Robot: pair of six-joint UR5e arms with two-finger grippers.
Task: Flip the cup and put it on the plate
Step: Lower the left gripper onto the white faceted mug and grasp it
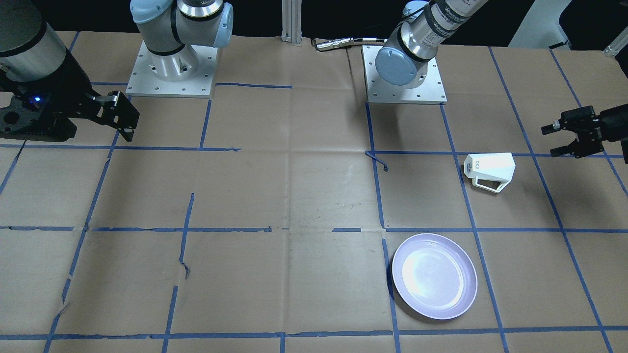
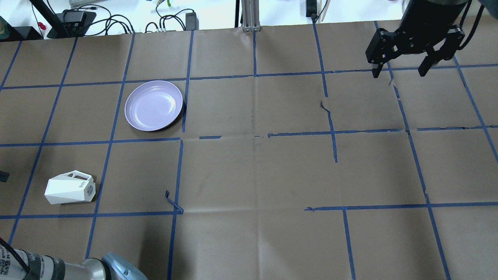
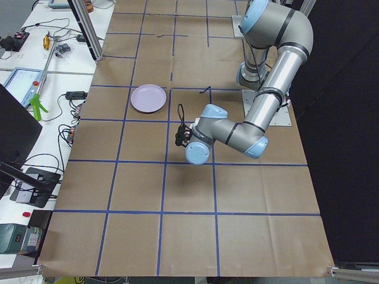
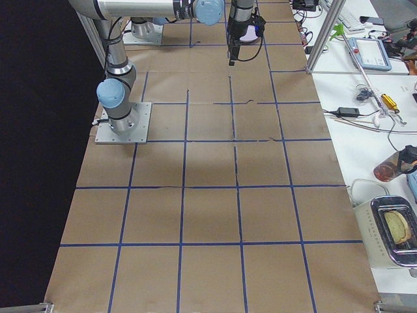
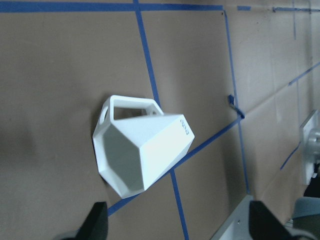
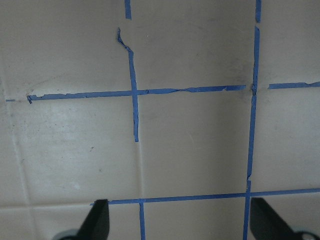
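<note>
Your cup (image 1: 489,170) lay on its side on the paper-covered table (image 1: 294,196), on the robot's left half. It had not been flipped and was not on the plate (image 1: 434,276). Its long axis ran across the table. The wide hexagonal mouth pointed outward toward the left gripper (image 1: 553,140), the small base pointed toward the table's middle, and the handle was turned to your side, away from the robot. The left gripper hung just beyond the mouth with its fingers spread and nothing between them. In its wrist view you looked almost straight into the opening, with the cup ahead of the two fingertips and touching neither. The right gripper (image 2: 400,70) was also spread and empty, well apart over bare paper on the other half of the table, so the left arm was plainly the nearer one for the pick. The plate sat flat and held nothing. It lay on the same half as the cup but farther out toward you and a little toward the middle, apart from the cup. I would judge the grasp had to come along that axis or across the body, since the handle side lay low.
</note>
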